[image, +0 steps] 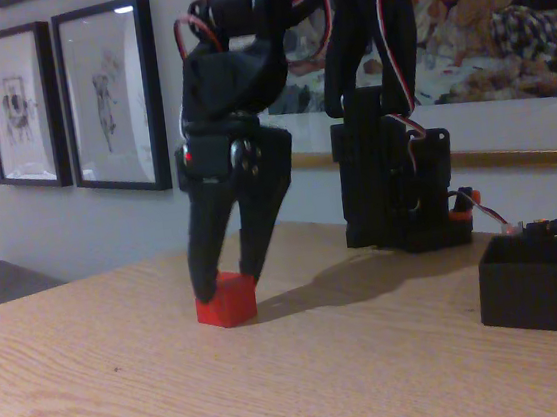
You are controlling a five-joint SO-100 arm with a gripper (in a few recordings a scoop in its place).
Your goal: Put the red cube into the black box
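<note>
Spreading across the whole lower half of the fixed view, the light oak-grain surface (pixel 120 408) carries everything here. Behind it a pale wall holds a wide gilt-framed painting (pixel 485 34) on the right and black-framed drawings (pixel 110 95) on the left. The black robot arm (pixel 242 62) bends down from its tall black base (pixel 395 190), which stands at the back of the surface with red and white wires running along it.

At the right edge sits the black box (pixel 544 284) — low, matte, thin-walled, well apart from the arm's working end. The claw (pixel 228 275) points straight down at the centre-left, its two dark fingers (pixel 203 252) spread in a narrow V with the tips at the top of the red cube (pixel 227 300). One tip reaches down the cube's left side, the other meets its upper back edge — the fingers are closed, clamped on it. The cube rests flat on the surface, casting a shadow toward the right.
</note>
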